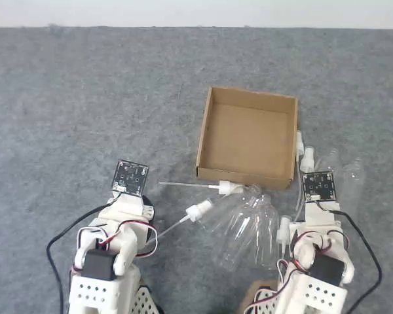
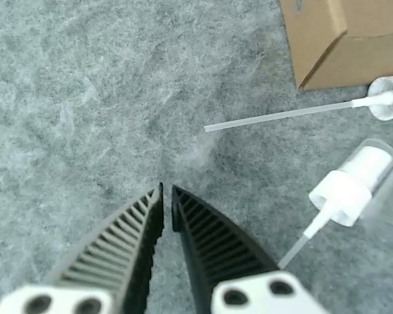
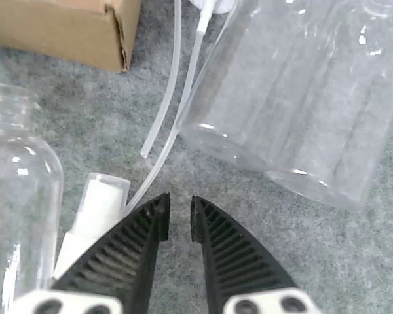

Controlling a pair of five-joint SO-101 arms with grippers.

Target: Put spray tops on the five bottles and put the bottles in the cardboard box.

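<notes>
The open cardboard box [image 1: 249, 137] lies empty at the middle of the grey table. Several clear bottles [image 1: 245, 222] lie on their sides in front of it, between the two arms. Two white spray tops [image 1: 226, 188] [image 1: 200, 210] with long tubes lie at their necks. My left gripper [image 2: 167, 191] hovers over bare carpet, fingers nearly together and holding nothing, with a spray top [image 2: 344, 193] off to one side. My right gripper [image 3: 180, 199] is also closed down and holds nothing, with a white spray top [image 3: 95, 209] and three bottles around it.
More spray tops [image 1: 304, 150] and two clear bottles [image 1: 347, 175] lie beside the box's right wall. A further spray top [image 1: 285, 229] rests by the right arm. Bare grey carpet [image 1: 85, 98] stretches left of and behind the box.
</notes>
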